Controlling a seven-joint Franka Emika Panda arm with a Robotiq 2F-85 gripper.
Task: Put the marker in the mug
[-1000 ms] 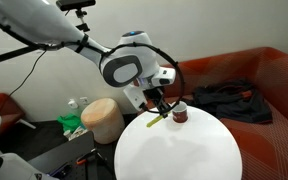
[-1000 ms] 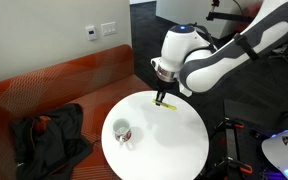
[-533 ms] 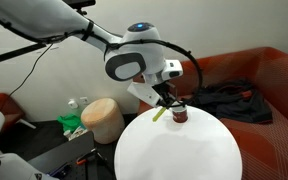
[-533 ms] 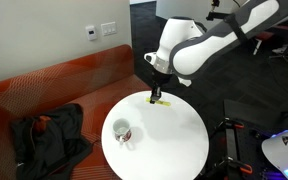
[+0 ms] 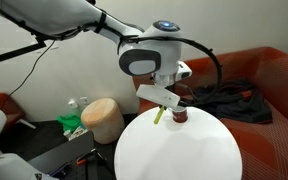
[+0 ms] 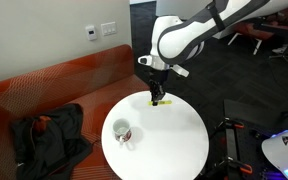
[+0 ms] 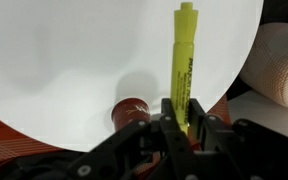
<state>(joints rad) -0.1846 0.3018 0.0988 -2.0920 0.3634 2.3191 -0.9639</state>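
My gripper (image 7: 181, 112) is shut on the yellow-green marker (image 7: 182, 60), which sticks out past the fingers over the round white table (image 7: 74, 50). In both exterior views the marker (image 5: 160, 115) (image 6: 159, 98) hangs from the gripper (image 6: 158, 93) well above the table. The dark red mug (image 7: 132, 110) stands on the table near its edge, to the left of the fingers in the wrist view. It also shows in both exterior views (image 5: 180, 113) (image 6: 122, 131), upright, with a whitish inside.
A tan cylindrical stool (image 5: 102, 119) stands beside the table. A red sofa (image 6: 44, 90) with dark clothes (image 6: 46, 135) on it runs behind. Green items (image 5: 72, 124) lie on the floor near the stool.
The arm has stayed nearly in place with the marker in it, turning the wrist. The marker is now held roughly level over the table. The mug has not moved.
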